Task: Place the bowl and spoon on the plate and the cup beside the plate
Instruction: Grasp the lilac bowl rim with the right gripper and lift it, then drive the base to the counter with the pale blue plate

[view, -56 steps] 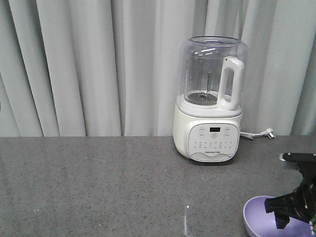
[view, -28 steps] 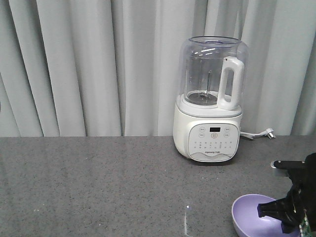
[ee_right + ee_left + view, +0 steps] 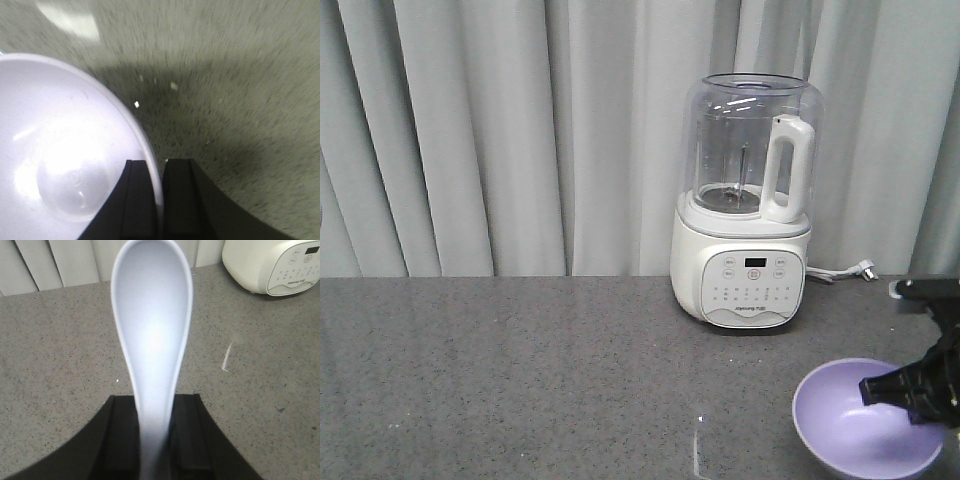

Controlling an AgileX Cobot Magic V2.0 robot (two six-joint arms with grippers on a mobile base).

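Observation:
The lavender bowl (image 3: 865,420) hangs tilted over the counter at the front view's lower right, its rim pinched by my right gripper (image 3: 910,390). In the right wrist view the bowl (image 3: 60,160) fills the left side and its rim runs between my right gripper (image 3: 159,172) fingers, which are shut on it. The pale blue-white spoon (image 3: 152,325) points away from the left wrist camera, scoop up, above the counter. My left gripper (image 3: 154,410) is shut on its handle. The plate and the cup are out of view.
A white blender (image 3: 747,200) with a clear jug stands at the back of the grey speckled counter (image 3: 520,380), its base also in the left wrist view's top right corner (image 3: 280,265). Its cord and plug (image 3: 850,270) lie to the right. Grey curtains hang behind.
My right gripper has lifted the bowl and tipped it toward the camera, so more of its inside shows. The gripper sits a little higher than a second ago.

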